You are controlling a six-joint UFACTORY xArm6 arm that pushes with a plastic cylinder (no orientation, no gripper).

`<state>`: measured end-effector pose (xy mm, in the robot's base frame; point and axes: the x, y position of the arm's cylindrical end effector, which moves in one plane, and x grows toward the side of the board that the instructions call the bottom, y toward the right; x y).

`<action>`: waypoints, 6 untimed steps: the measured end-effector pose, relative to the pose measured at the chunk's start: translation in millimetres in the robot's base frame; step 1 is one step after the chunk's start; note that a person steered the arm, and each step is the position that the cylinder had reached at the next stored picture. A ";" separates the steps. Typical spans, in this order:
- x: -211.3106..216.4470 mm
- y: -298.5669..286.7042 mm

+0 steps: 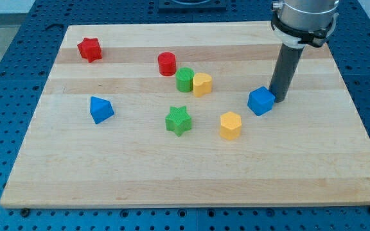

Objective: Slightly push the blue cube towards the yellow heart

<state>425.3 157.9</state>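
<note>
Nearest the camera runs the front edge of the wooden board [191, 196], bare of blocks. Going left to right across it: a red star [89, 49] near the view's top left, a blue triangular block [100, 109], a red cylinder [167, 63], a green star [178, 120], a green cylinder [185, 79] touching the yellow heart [202, 84], a yellow hexagonal block [230, 125], then the blue cube [261, 101] at the view's right.

That cube looks small, rigid and light, likely to slide easily on smooth wood and to twist if struck off-centre. Nothing can grasp it; contact should be a flat push on its right face, opposite the heart.

No jaws exist on this rig: only a straight dark rod. It hangs nearly upright from the view's top right, and my tip [277, 97] sits just beside the cube's right upper edge, touching or nearly so; I cannot tell which.
</note>
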 end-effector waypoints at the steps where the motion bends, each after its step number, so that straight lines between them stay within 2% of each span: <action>1: 11.7 8.8; 3: 46.0 -14.5; 6: 45.6 -24.5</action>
